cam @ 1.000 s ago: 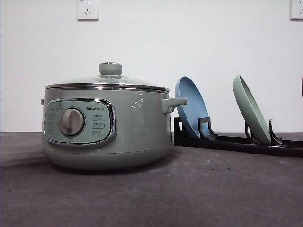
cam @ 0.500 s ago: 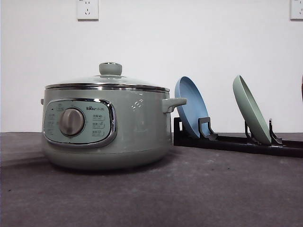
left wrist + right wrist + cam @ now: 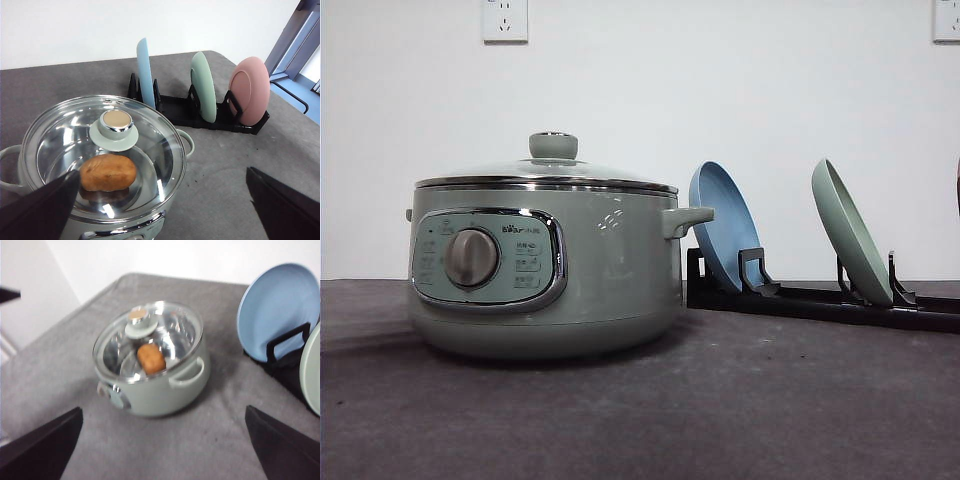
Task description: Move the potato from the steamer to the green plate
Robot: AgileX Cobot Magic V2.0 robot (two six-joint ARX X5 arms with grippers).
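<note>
Potato point(image 3: 108, 172) lies flat under steamer point(image 3: 545, 265) lid, long axis crosswise; both grippers spread wide.

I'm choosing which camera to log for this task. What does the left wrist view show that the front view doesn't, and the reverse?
Left wrist view: the orange-brown oval potato under the steamer's glass lid, and a round pink plate on the black rack.

Front view: the steamer's chrome-rimmed control panel with its silver dial, and two wall sockets.

Both: the sage-green steamer, lid on, and the blue plate and pale green plate standing in the rack.
</note>
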